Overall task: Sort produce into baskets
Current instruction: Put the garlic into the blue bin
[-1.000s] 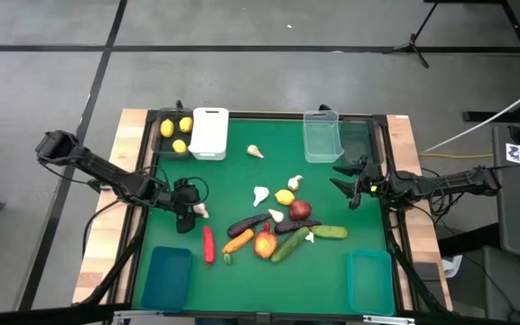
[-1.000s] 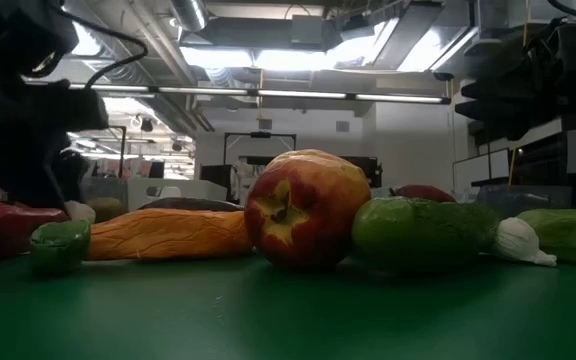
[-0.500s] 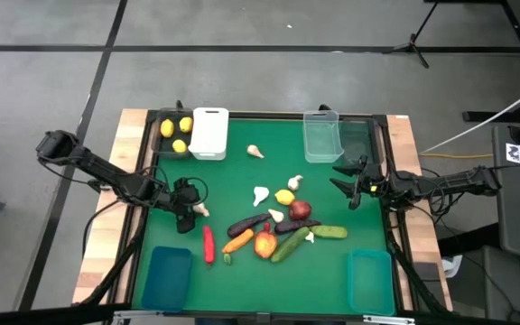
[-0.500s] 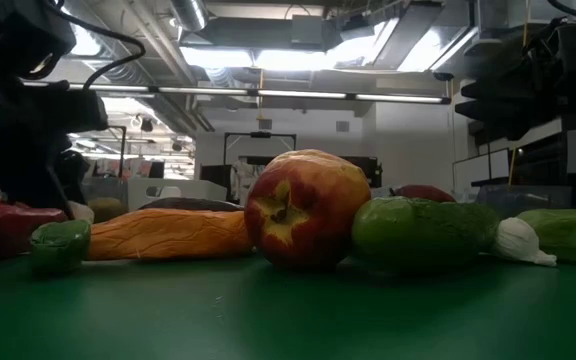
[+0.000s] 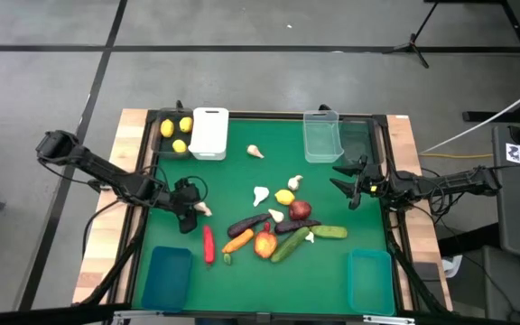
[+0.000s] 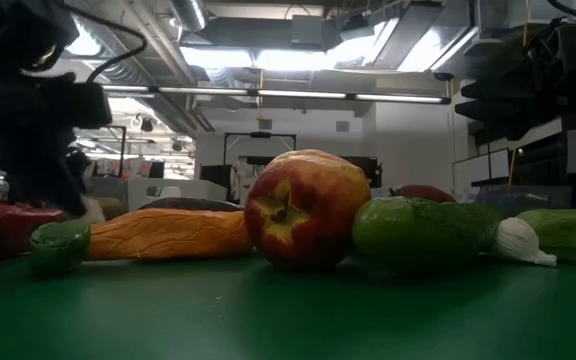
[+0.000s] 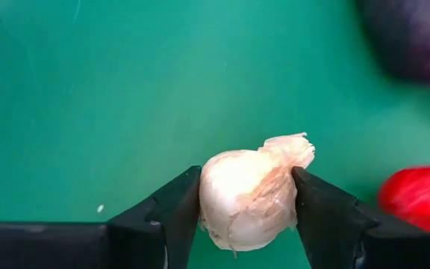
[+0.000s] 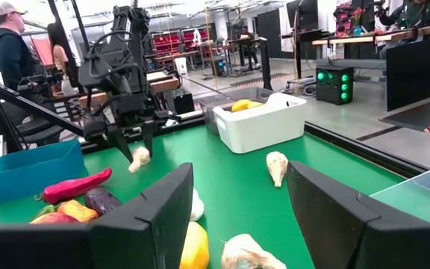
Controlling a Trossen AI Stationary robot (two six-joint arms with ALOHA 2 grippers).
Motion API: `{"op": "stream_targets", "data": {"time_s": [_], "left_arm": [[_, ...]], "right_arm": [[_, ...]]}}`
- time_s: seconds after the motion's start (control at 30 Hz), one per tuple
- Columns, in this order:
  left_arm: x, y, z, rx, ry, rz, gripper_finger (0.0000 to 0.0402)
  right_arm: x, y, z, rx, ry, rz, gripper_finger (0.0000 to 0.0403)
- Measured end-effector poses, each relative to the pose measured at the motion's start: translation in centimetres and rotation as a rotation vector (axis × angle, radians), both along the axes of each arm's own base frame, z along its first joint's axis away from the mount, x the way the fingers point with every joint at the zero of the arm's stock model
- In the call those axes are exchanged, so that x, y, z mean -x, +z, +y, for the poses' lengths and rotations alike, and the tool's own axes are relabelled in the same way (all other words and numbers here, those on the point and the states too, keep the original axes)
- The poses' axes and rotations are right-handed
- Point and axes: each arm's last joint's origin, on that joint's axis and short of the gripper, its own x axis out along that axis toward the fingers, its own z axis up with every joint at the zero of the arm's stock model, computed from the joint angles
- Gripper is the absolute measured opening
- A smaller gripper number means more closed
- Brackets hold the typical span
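My left gripper (image 5: 193, 210) is at the mat's left side, shut on a white garlic bulb (image 7: 248, 198), which also shows far off in the right wrist view (image 8: 139, 158). My right gripper (image 5: 351, 185) waits open at the mat's right edge, pointing level over the table, with nothing between its fingers (image 8: 163, 217). The other produce lies in a loose pile mid-mat: a red chili (image 5: 208, 244), a carrot (image 5: 238, 241), a round red fruit (image 5: 264, 242), cucumbers (image 5: 289, 246), eggplants (image 5: 247, 224) and a lemon (image 5: 284, 197). My left gripper pinches the garlic bulb between its two fingers, one on each side of the bulb's round body (image 7: 215, 202). The fingers slant down at it from the table's left. The bulb's papery tip (image 7: 293, 149) points away from the gripper. Whether its underside rests on the mat, I cannot tell.
At the far edge stand a dark bin with three lemons (image 5: 171, 135), a white bin (image 5: 209, 133), a clear bin (image 5: 321, 135) and a dark bin (image 5: 357, 140). Teal bins sit at the near left (image 5: 167, 275) and near right (image 5: 370, 280). Loose garlic bulbs (image 5: 255, 152) lie mid-mat.
My left gripper has stayed over the garlic bulb and turned a little. In the low view its dark fingers now cover part of the bulb, which showed beside them before. The bulb has shifted a little to the right with the fingers.
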Motion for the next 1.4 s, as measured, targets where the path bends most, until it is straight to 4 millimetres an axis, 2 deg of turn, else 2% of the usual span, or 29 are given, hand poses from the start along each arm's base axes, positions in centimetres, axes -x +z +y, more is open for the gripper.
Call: {"op": "stream_targets", "data": {"time_s": [0.17,0.37,0.53,0.67,0.77,1.0,1.17,1.4], "left_arm": [[-1.4,2.4,-0.6,0.050,-0.033,-0.062,0.0191],[-2.7,6.0,-2.4,0.378,-0.096,-0.108,0.0191],[-2.4,7.7,-4.8,0.627,-0.136,-0.052,0.0191],[-1.2,7.9,-6.8,0.826,-0.060,0.069,0.0191],[-0.2,7.8,-8.2,0.884,-0.018,0.130,0.0191],[1.9,7.0,-10.3,0.915,0.102,0.263,0.0191],[3.4,6.1,-11.1,0.879,0.159,0.378,0.0191],[3.8,5.9,-11.3,0.903,0.207,0.460,0.0191]], "right_arm": [[0.0,0.0,0.0,0.000,0.000,0.000,0.0218],[0.0,0.0,0.0,0.000,-0.001,0.001,0.0218],[0.0,0.0,-0.1,0.000,-0.020,0.001,0.0218],[0.0,0.0,-0.1,-0.001,-0.034,0.002,0.0218],[0.0,-0.1,-0.1,0.000,-0.034,0.007,0.0218],[0.0,-0.1,-0.1,0.000,-0.034,0.007,0.0218],[0.0,-0.1,-0.1,-0.004,-0.034,0.010,0.0218],[0.0,-0.5,-0.1,0.002,-0.034,0.048,0.0218]]}}
